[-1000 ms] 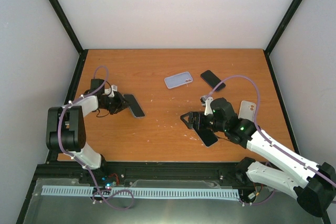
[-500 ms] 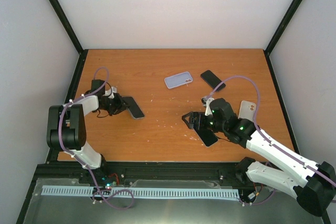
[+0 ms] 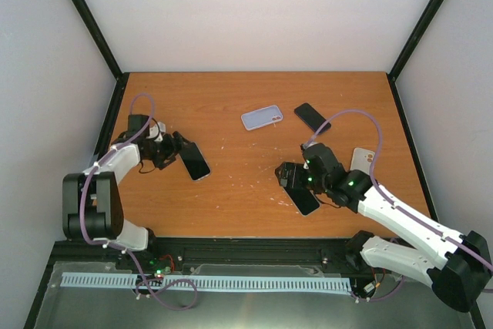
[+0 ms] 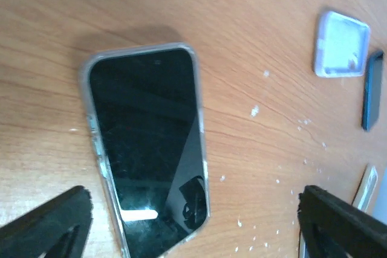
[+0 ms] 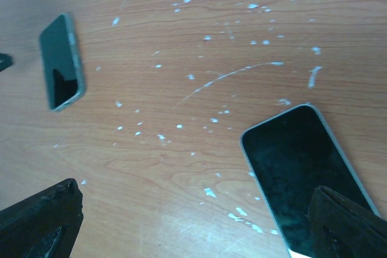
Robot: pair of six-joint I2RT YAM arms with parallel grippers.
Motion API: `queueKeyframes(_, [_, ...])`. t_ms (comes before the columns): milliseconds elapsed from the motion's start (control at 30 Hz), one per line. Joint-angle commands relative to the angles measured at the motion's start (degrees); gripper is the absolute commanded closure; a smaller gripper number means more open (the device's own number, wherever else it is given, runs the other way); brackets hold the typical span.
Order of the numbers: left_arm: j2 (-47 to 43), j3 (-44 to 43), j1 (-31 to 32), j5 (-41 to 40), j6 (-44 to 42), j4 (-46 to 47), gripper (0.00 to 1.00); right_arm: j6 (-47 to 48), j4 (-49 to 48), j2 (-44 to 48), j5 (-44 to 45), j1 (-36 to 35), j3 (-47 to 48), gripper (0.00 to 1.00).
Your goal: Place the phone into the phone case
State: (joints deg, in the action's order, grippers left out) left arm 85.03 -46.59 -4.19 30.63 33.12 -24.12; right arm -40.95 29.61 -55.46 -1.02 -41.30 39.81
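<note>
- Right wrist view, nearest: the right gripper [image 5: 195, 190] gapes wide, holding nothing, above the table [image 5: 199, 40]. A near phone [image 5: 308, 173] lies face up beside its right finger.
- Left side, slightly farther: the left gripper [image 4: 193, 197] is likewise spread and empty, with a cased phone [image 4: 145, 149] flat between its fingers.
- Far middle: the lavender case [image 3: 262, 118] and bare phone [image 3: 312, 117] lie near each other but apart, and that pairing looks undone.
- Risk: a flat phone gives the fingers little edge, so closing on it could skid it across the wood.
- The left wrist view shows the clear rim around its phone, which the top view cannot resolve.
</note>
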Motion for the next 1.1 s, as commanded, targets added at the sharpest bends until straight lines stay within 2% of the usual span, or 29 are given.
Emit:
queueKeyframes(0, [-5.0, -0.4, -0.4, 3.5, -2.6, -1.4, 0.01, -0.8, 6.0, -2.9, 8.1, 1.1, 3.6, 0.00])
queueKeyframes(100, [-8.2, -0.3, -0.3, 5.9, -4.5, -2.1, 0.01, 0.9, 8.7, -5.6, 10.9, 3.1, 5.1, 0.04])
queueKeyframes(333, [-14.2, 1.0, 0.0, 12.1, -8.2, -1.4, 0.00, 4.5, 12.2, -11.7, 17.1, 12.3, 7.8, 0.47])
queueKeyframes(467, [-16.6, 2.2, 0.4, 14.8, -8.7, -0.6, 0.01, 6.3, 12.5, -15.4, 19.2, 18.6, 8.5, 0.66])
queueKeyframes(633, [-17.3, 3.5, 0.5, 15.0, -9.8, -0.1, 0.01, 10.6, 9.0, -20.3, 15.2, 29.1, 8.3, 0.79])
queueKeyframes(833, [-15.4, 2.6, 0.5, 15.9, -11.0, -1.3, 0.01, 15.1, 3.5, -27.1, 12.0, 36.5, 9.0, 0.82])
queueKeyframes(933, [-16.0, 2.7, 0.5, 16.0, -11.2, -1.2, 0.01, 17.9, 1.5, -32.0, 11.4, 38.7, 10.0, 0.76])
queueKeyframes(1067, [-16.2, 2.6, 0.5, 15.9, -11.3, -1.3, 0.01, 19.0, 0.1, -35.6, 13.6, 41.2, 11.0, 0.74])
